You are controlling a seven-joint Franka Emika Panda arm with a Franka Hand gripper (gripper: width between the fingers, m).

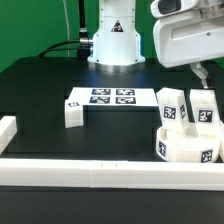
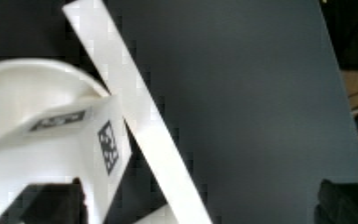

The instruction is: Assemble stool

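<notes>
The round white seat (image 1: pixel 188 150) sits at the exterior view's right, close to the front rail. Two tagged leg blocks stand upright on it, one (image 1: pixel 170 108) on the left and one (image 1: pixel 203 112) on the right; whether they are seated in sockets I cannot tell. A third leg block (image 1: pixel 72 112) lies apart on the black table beside the marker board (image 1: pixel 110 97). My gripper's fingers are out of the exterior view, past its right edge. In the wrist view my gripper (image 2: pixel 202 207) is open and empty, with the seat (image 2: pixel 25 130) beside one finger (image 2: pixel 51 205).
White border rails run along the table's front (image 1: pixel 100 176) and left edge (image 1: pixel 8 128). In the wrist view a rail (image 2: pixel 144 120) crosses diagonally between the fingers. The robot base (image 1: pixel 112 40) stands at the back.
</notes>
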